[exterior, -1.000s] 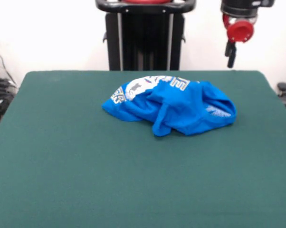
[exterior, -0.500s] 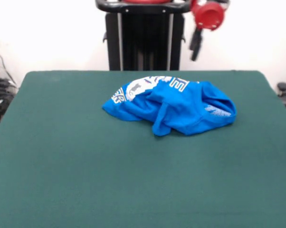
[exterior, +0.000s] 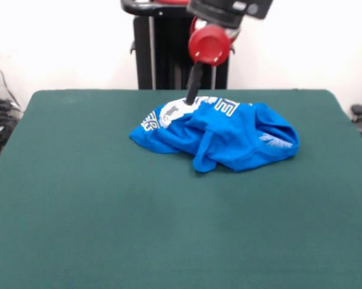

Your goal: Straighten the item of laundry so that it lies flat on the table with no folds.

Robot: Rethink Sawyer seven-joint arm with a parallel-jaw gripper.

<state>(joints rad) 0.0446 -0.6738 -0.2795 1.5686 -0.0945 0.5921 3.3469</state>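
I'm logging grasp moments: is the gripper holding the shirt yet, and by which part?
Cannot tell. The gripper hangs at the far edge of the crumpled T-shirt, by the white print; a grip isn't visible.

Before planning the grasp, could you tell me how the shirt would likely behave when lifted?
The shirt lies bunched in soft folds, so it is probably floppy and would drape and sag. It looks like thin cloth, so likely light. On the felt-like table it may drag, not slide.

Bright even light, washed-out white wall, soft faint shadows.
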